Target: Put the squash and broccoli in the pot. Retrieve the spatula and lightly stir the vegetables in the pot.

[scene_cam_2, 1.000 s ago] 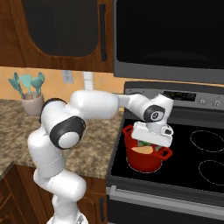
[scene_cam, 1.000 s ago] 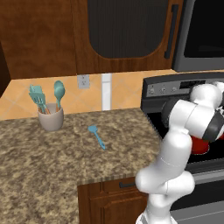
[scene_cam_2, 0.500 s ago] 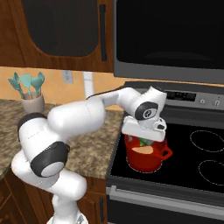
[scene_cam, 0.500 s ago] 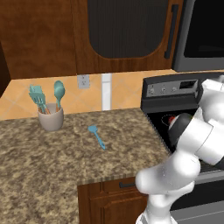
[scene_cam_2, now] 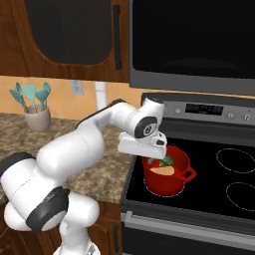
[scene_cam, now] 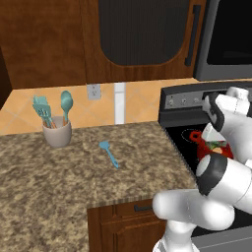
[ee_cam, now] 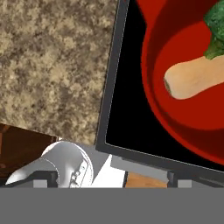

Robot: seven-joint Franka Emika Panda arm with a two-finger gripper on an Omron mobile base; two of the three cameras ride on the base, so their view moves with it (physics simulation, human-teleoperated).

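Left base view: the spatula [scene_cam: 109, 153] lies flat on the bench [scene_cam: 59, 182], handle toward the robot, well apart from the cup [scene_cam: 57, 132] of teal utensils. The pot [scene_cam: 210, 147] sits on the stove [scene_cam: 184, 128], partly hidden by the arm. With both vegetables in, the step in hand looks like fetching the spatula. To do it well, the arm should swing left across the bench, come down over the thin handle with the jaws across it, and not mistake the spoon [scene_cam: 66, 102] in the cup for it.

Right base view: the end effector [scene_cam_2: 151, 158] hangs over the pot's [scene_cam_2: 167, 180] left rim, spread wide and holding nothing. The squash [scene_cam_2: 163, 171] and broccoli [scene_cam_2: 167, 161] lie inside. It should lift clear of the rim before swinging away.

Hand view: the squash [ee_cam: 197, 80] rests on the pot [ee_cam: 153, 65] floor, the broccoli [ee_cam: 215, 26] touching it at the upper right. The fingertips are barely visible here.

The stove's display is too small to read, and no other writing shows.
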